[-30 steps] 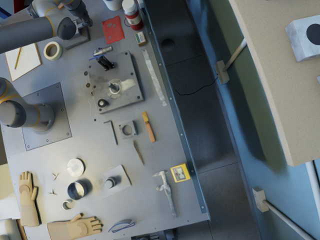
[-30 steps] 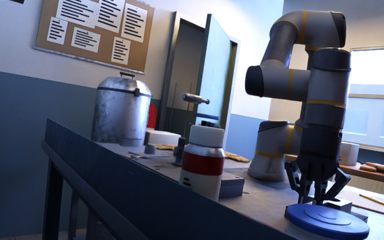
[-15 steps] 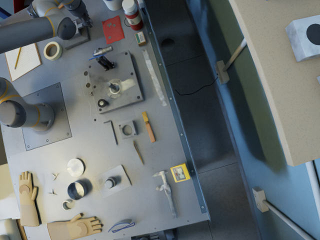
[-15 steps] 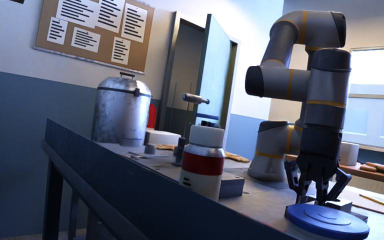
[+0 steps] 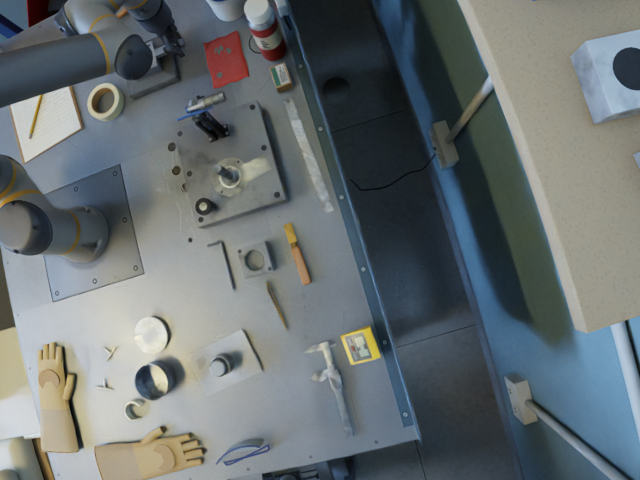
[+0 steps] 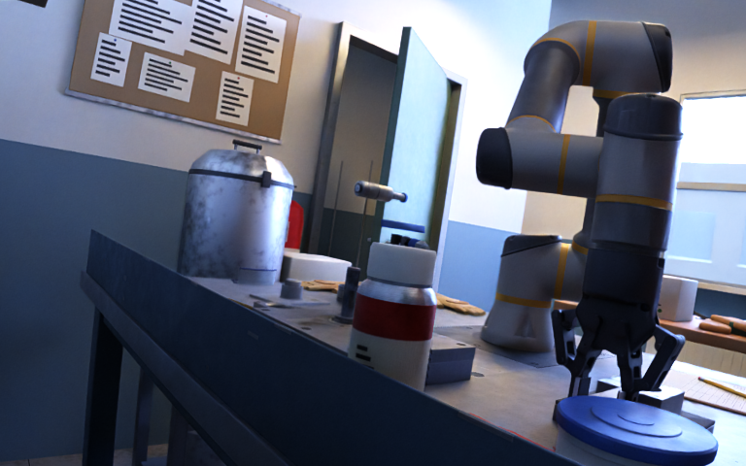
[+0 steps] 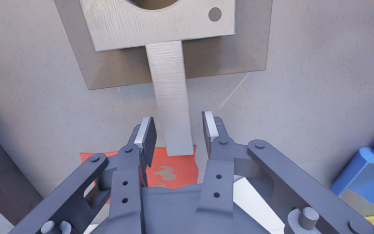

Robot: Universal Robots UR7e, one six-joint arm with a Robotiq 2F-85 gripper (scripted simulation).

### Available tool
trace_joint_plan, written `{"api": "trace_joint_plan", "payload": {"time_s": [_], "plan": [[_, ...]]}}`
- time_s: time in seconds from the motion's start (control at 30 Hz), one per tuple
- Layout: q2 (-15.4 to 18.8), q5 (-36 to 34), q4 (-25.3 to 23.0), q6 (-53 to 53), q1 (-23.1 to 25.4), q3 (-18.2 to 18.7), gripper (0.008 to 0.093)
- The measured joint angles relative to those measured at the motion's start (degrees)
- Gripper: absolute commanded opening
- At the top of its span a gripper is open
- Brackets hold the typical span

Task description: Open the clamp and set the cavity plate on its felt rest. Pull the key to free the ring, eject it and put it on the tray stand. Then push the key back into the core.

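Note:
My gripper (image 7: 178, 129) (image 6: 613, 379) hangs at the far corner of the bench, straddling the handle bar of the brushed-steel cavity plate (image 7: 161, 23) (image 5: 155, 64), which lies flat on its grey felt rest (image 7: 176, 62). The mould base (image 5: 232, 163) sits mid-bench with the core (image 5: 227, 174) and its ring standing on it. The toggle clamp (image 5: 207, 116) stands open at the base's far edge. The tray stand (image 5: 222, 364) is on a grey pad near the bench's front. The gripper is open and holds nothing.
A white jar with a blue lid (image 6: 635, 431) stands close beside the gripper, and a red-banded bottle (image 5: 264, 28) and a red cloth (image 5: 226, 59) lie next to the plate. A tape roll (image 5: 105, 102) and clipboard (image 5: 45, 121) lie nearby. The arm's base (image 5: 62, 227) occupies the bench's left side.

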State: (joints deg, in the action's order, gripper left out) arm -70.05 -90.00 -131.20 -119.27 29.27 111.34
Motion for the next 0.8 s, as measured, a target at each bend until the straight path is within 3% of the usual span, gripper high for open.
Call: {"api": "trace_joint_plan", "payload": {"time_s": [0.37,0.8], "plan": [[-2.2,0.0,3.5,0.0,0.0,-1.3,0.048],[-10.0,0.0,20.0,0.0,0.0,-10.2,0.048]]}}
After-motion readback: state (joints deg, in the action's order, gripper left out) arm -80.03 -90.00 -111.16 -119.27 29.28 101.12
